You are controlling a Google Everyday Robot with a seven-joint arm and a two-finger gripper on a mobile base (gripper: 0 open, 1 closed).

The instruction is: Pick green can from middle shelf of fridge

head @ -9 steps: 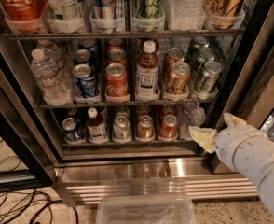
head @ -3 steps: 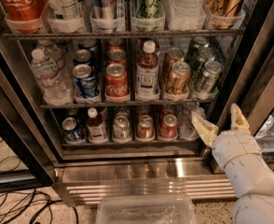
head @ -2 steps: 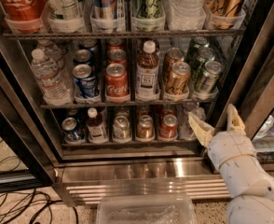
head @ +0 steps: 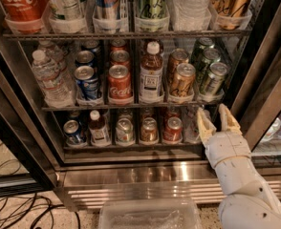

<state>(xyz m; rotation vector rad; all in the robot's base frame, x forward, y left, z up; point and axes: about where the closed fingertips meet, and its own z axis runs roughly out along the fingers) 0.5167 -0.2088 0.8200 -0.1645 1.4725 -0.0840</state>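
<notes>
Camera view: spread claw (head: 211, 113) below green can (head: 213, 80), partly hiding lowest rack (head: 112, 147).

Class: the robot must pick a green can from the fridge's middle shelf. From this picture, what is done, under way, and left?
Done: the fridge looks open, with the hand at its lower right. Under way: the hand, open and empty, points about level just below the middle shelf, under the green can. Left: rise, close on the can, lift it out.
</notes>
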